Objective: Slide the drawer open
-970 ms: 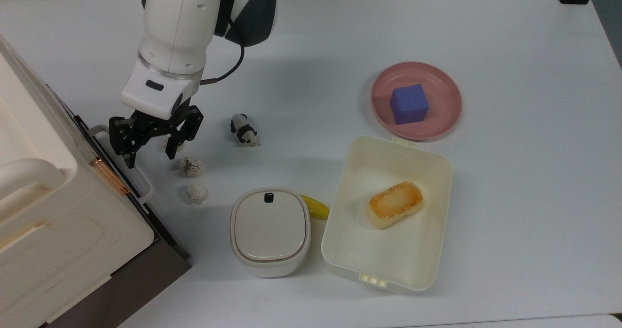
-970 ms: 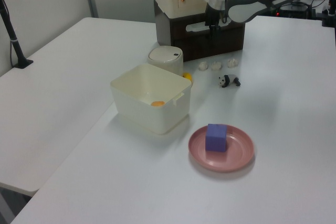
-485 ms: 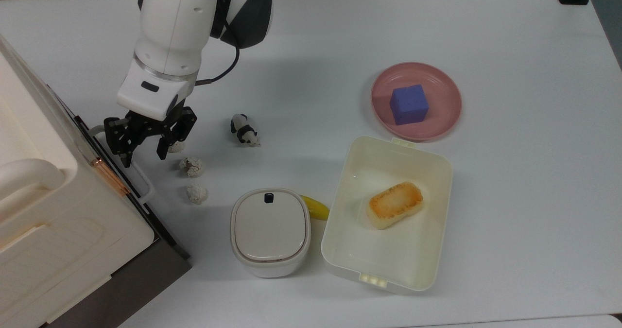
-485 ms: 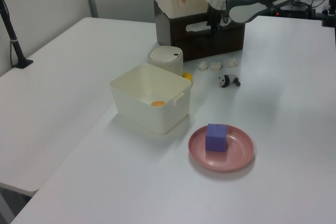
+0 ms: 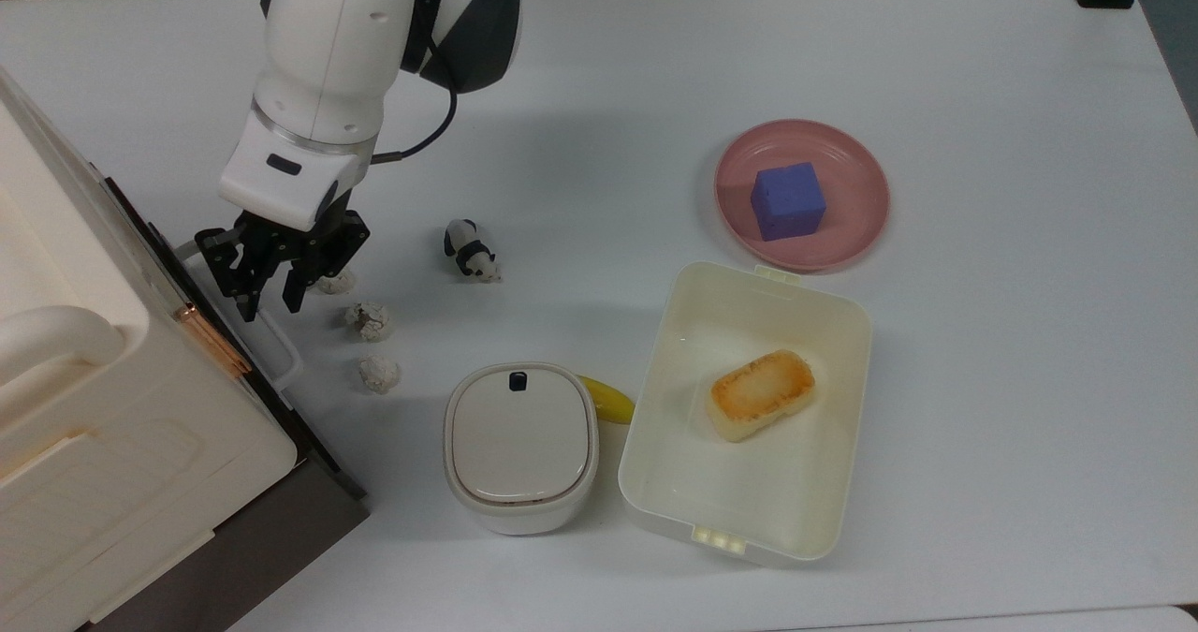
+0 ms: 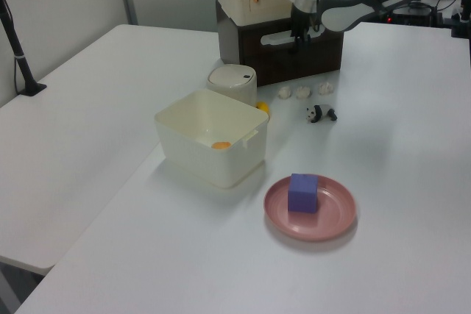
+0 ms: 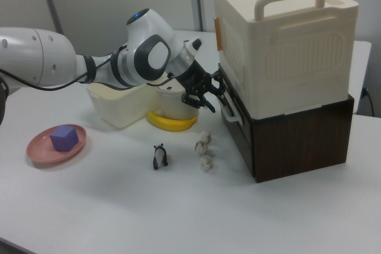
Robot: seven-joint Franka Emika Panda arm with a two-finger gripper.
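Note:
The drawer [image 7: 239, 130] has a dark brown front and sits shut in the brown cabinet under a big cream case [image 7: 286, 46]. Its white loop handle [image 5: 281, 351] sticks out toward the table. My gripper [image 5: 269, 302] hangs at the handle's upper end in the top view. One black finger is on each side of the bar, with a narrow gap left, so it is still open. In the right view the gripper [image 7: 213, 100] sits right at the handle [image 7: 231, 111]. In the left view it [image 6: 296, 34] is in front of the drawer front [image 6: 294, 55].
Three crumpled white lumps [image 5: 368, 320] and a toy panda [image 5: 471, 252] lie just beside the gripper. A white lidded bin [image 5: 520, 445], a banana [image 5: 608, 398], a cream tub [image 5: 847, 332] holding bread [image 5: 760, 393], and a pink plate [image 5: 861, 164] with a blue cube [image 5: 789, 200] lie further to the top view's right.
The gripper has shifted toward the drawer front, over the handle, and its fingers have drawn closer together. The drawer has not moved.

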